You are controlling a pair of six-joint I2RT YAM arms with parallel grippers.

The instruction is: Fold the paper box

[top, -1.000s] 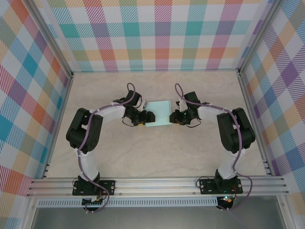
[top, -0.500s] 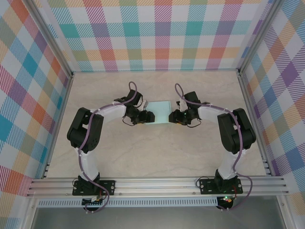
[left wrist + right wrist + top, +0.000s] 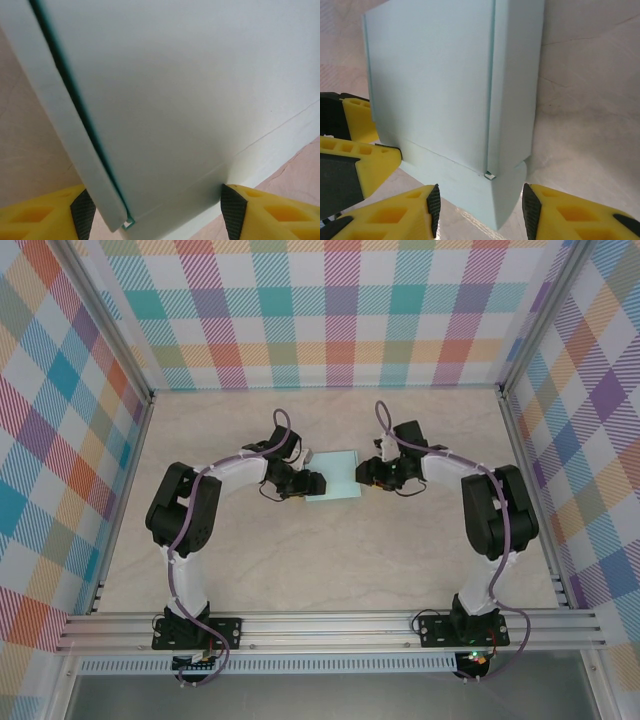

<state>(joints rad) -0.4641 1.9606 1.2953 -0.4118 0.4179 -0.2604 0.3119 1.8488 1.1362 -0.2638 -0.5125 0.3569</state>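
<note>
1. Lying on the marbled tabletop point(image 3: 330, 570), the paper box point(image 3: 337, 475) sits midway between the left arm point(image 3: 235, 470) and the right arm point(image 3: 445, 468). It is folded up into a shallow mint-aqua block.
2. Spread wide, the left fingers point(image 3: 82, 219) stand astride one corner of the paper box point(image 3: 175, 100). The black pad on the right of the left wrist view meets the card, and the other pad is just beside it. I cannot tell whether they squeeze the box.
3. Parted, the right fingers point(image 3: 433, 204) have a corner of the opposite end of the paper box point(image 3: 435, 85) in the gap between their pads. They clamp nothing.
4. A lapped seam runs along the box's face and ends in a small notch at that corner.
5. In the right wrist view the left fingers point(image 3: 370, 165) show at the box's far side, one tip against a crease.
</note>
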